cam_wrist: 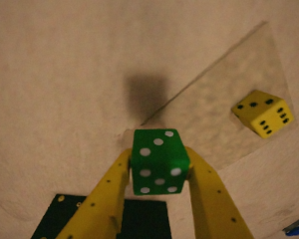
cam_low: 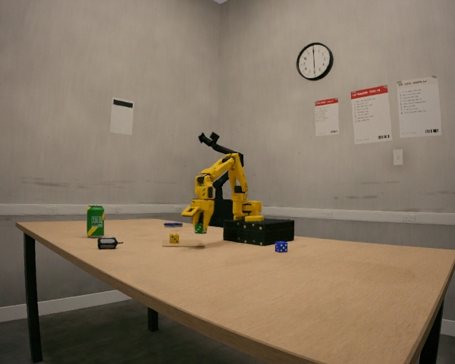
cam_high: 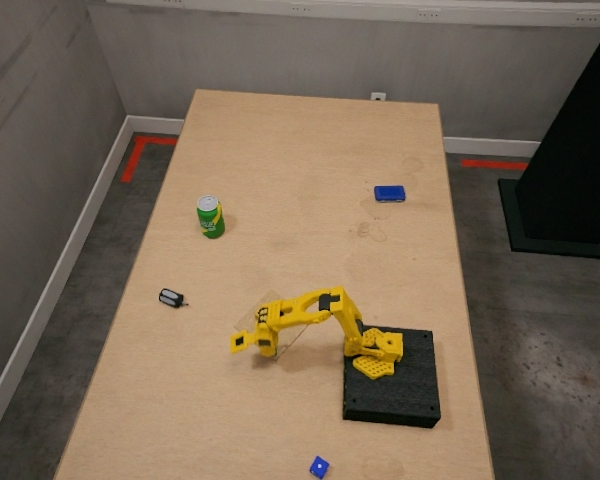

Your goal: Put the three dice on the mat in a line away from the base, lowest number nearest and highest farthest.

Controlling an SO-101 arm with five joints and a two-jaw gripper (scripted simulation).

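Observation:
My gripper (cam_high: 267,354) (cam_low: 199,225) (cam_wrist: 159,163) is shut on the green die (cam_low: 200,228) (cam_wrist: 158,141) and holds it above the table near the mat's edge. In the wrist view the green die shows three pips on one face and several on the other. The thin tan mat (cam_high: 247,318) (cam_low: 185,244) (cam_wrist: 199,119) is partly hidden by the arm in the top view. The yellow die (cam_low: 174,238) (cam_wrist: 264,114) sits on the mat and is hidden in the top view. The blue die (cam_high: 319,467) (cam_low: 280,246) lies off the mat, one pip up.
The arm's black base block (cam_high: 393,387) (cam_low: 258,231) stands right of the mat in the top view. A green can (cam_high: 210,217) (cam_low: 95,221), a small black-and-grey object (cam_high: 171,298) (cam_low: 107,243) and a flat blue object (cam_high: 389,193) (cam_low: 173,224) are on the table.

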